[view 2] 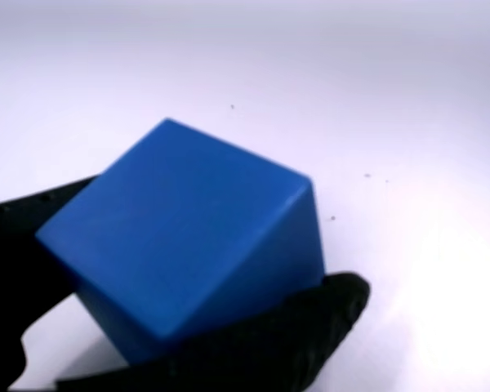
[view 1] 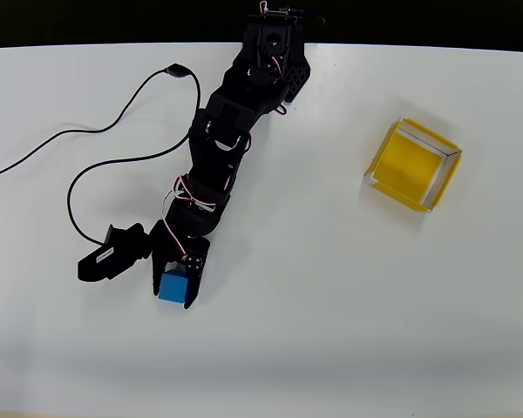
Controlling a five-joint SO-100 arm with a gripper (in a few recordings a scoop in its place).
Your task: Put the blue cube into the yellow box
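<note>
The blue cube (view 1: 172, 285) sits between the fingers of my black gripper (view 1: 173, 293) at the lower left of the white table in the overhead view. The wrist view has the blue cube (view 2: 192, 245) large and tilted, with black fingers (view 2: 310, 327) pressed against two opposite sides; my gripper (view 2: 188, 273) is shut on it. The yellow box (view 1: 407, 164) lies far off to the upper right, apart from the arm, its yellow floor bare.
A black cable (view 1: 113, 126) loops over the table to the left of the arm. The wrist camera housing (view 1: 113, 253) juts out left of the gripper. The arm's base (view 1: 275, 52) stands at the table's far edge, with darkness beyond.
</note>
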